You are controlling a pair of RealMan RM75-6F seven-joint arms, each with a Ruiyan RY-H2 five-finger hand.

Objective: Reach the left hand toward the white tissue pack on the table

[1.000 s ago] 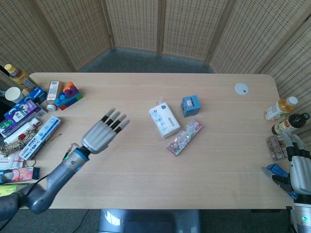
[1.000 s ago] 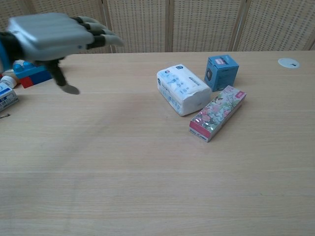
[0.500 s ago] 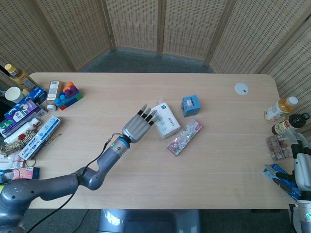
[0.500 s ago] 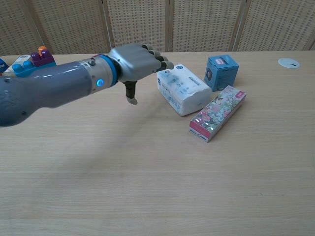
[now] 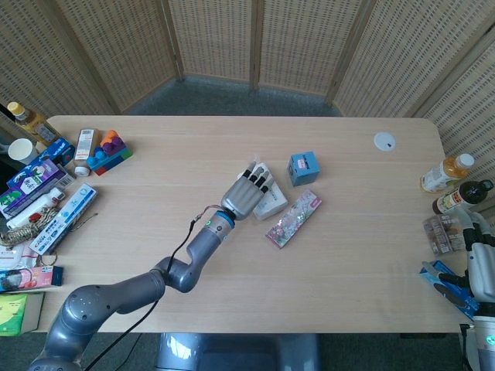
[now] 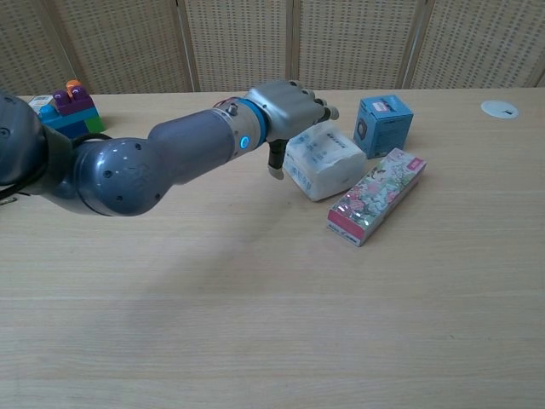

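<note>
The table (image 5: 232, 301) is pale wood. The left arm (image 6: 153, 162) stretches across it from the near left, forearm low over the top. The left hand (image 5: 246, 193) lies palm down over the left part of the tissue pack (image 6: 328, 162), fingers (image 5: 259, 180) extended side by side across the pack's top and thumb hanging at its near side; it holds nothing. The pack sits mid-table, just left of a floral box (image 5: 294, 219) and near a blue box (image 5: 304, 168). The right hand (image 5: 481, 270) is at the table's far right edge; it is open and grips nothing.
</note>
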